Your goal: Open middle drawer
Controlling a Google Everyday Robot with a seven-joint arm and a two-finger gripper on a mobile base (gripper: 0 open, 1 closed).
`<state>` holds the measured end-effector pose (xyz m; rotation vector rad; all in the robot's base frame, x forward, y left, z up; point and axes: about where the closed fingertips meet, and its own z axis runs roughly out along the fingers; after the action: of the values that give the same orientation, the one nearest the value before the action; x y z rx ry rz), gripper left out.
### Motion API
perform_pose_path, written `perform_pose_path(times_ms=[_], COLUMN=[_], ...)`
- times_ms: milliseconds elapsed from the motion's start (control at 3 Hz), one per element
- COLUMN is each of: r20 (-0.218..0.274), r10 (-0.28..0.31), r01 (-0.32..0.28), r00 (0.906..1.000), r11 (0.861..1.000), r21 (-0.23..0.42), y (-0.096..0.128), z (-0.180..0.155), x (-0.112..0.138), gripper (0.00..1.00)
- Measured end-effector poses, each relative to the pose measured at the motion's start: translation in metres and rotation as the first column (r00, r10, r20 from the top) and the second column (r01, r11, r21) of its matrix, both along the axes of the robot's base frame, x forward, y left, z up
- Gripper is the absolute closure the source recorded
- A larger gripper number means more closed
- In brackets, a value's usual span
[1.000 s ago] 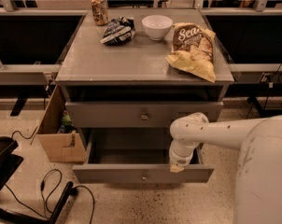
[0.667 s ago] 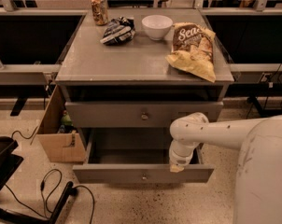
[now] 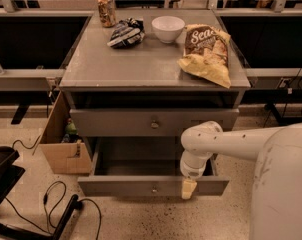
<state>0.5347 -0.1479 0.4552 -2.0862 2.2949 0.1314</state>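
Robot arm (image 3: 226, 144): white, enters from the right edge. Its elbow is over the right end of the open drawer and the wrist points straight down.

Bench (image 3: 141, 64): gray top with the drawers stacked under it and a dark slot directly below the top.

Middle drawer (image 3: 121, 185): pulled well out toward the camera with its inside exposed. Its flat front is the lowest gray panel in view.

Upper drawer (image 3: 111, 123): its front sits back at the cabinet face, directly above the open one.

Cardboard box (image 3: 66, 156): on the floor against the bench's left side, just left of the middle drawer's left rail.

Chip bag (image 3: 206, 54): right side of the bench top, lying flat, with one corner near the front edge.

White bowl (image 3: 167, 28): rear centre of the bench top, upright, just left of the chip bag.

Dark packet (image 3: 126, 33): left of the bowl.

Can (image 3: 106, 10): rear left corner, upright.

End effector (image 3: 188, 188): hangs at the top edge of the middle drawer's front, toward its right end. Its tip overlaps the front panel in view, but contact is not confirmable. It is wide open; I can't tell whether it is holding anything.

Knob (image 3: 154, 189): centre of the middle drawer's front, left of the end effector and clearly apart from it. Most of the drawer lies to the left of and behind the end effector.
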Motion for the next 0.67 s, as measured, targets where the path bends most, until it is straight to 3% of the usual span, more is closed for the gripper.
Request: perform_pose_path(times_ms=[667], r20=[0.0], r10=[0.0], r01=[0.0], r00=[1.0], r11=[1.0], r21=[0.0], y=[0.0], z=[-0.0001], x=[0.0], gripper=[0.0])
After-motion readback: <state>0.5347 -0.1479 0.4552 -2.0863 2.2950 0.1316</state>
